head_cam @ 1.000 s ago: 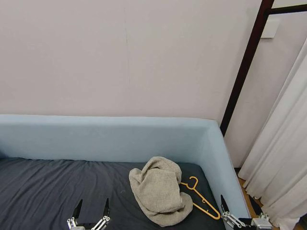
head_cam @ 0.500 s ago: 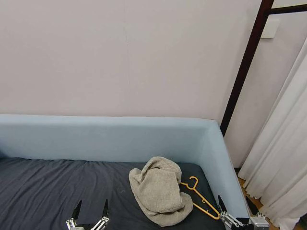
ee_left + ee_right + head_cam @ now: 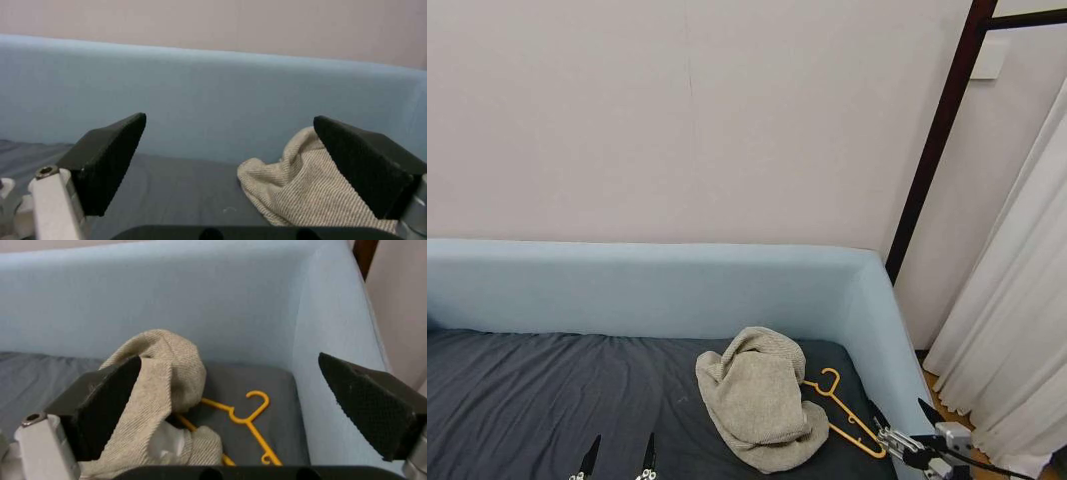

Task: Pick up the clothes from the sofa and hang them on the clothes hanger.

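The left gripper (image 3: 620, 462) has dropped lower than half a second ago, so just its two dark tips rise over the navy seat cushion (image 3: 517, 400), well to the left of the beige knit sweater (image 3: 757, 400). Its jaws stand wide apart with nothing between them. The right gripper (image 3: 905, 432) has lowered and edged in toward the sweater. It now hangs by the sofa's pale blue armrest (image 3: 877, 330), with its jaws also spread and empty.

The sweater lies where it was, crumpled on the cushion. An orange hanger (image 3: 239, 418) lies flat just to the right of the sweater, its near end tucked under the knit.

The cushion left of the sweater is bare. To the sweater's right, past the hanger, the cushion meets the armrest. The backrest (image 3: 647, 290) rises just behind the sweater. Beyond the armrest stand a dark post (image 3: 937, 150) and a white curtain (image 3: 1017, 350).
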You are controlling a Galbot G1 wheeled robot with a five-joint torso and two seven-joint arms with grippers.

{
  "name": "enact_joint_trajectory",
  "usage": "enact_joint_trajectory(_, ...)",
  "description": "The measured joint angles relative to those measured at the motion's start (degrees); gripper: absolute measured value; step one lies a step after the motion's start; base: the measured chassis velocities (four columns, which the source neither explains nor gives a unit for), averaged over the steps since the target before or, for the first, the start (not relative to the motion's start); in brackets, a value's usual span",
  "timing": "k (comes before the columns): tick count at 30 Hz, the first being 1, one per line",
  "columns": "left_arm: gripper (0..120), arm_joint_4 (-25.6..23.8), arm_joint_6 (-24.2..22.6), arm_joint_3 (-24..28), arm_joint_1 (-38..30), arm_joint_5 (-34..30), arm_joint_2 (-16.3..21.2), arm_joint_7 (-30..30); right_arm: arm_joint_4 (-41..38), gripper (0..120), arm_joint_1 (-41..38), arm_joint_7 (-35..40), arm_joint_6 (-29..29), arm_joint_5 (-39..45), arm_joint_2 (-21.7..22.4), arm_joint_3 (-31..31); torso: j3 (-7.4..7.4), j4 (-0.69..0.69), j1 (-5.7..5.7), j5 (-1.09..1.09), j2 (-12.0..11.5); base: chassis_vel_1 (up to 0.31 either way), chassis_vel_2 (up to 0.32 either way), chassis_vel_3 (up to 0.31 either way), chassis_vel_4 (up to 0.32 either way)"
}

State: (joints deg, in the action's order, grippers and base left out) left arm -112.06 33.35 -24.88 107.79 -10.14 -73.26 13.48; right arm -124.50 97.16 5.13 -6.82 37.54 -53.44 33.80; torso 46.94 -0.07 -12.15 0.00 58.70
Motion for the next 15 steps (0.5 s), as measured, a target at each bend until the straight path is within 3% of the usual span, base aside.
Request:
enact_joint_trajectory(5,99,0.9,0.8,-0.5,1.24,0.0,-0.34,-0.02,6.8,100,-12.7,0.66,-3.59,4.14,8.33,-6.47,0.0,-0.01,-0.01,0.0,0.0,0.0,0.0,0.0,0.0)
enact_joint_trajectory(11,99,1.45,1.25,-0.76,1.81,0.04,-0.45,-0.02,11.08,100,-22.54,0.85,-5.22,5.58,11.61,-16.31,0.01,-0.03,0.0,0.01,0.0,0.0,0.0,0.0,0.0)
enact_joint_trajectory(15,99,1.98,1.41,-0.9,2.0,0.16,-0.78,-0.01,15.4,100,-36.41,0.85,-7.04,5.95,12.57,-29.56,0.01,0.0,-0.01,-0.02,-0.01,0.0,0.0,0.0,0.0)
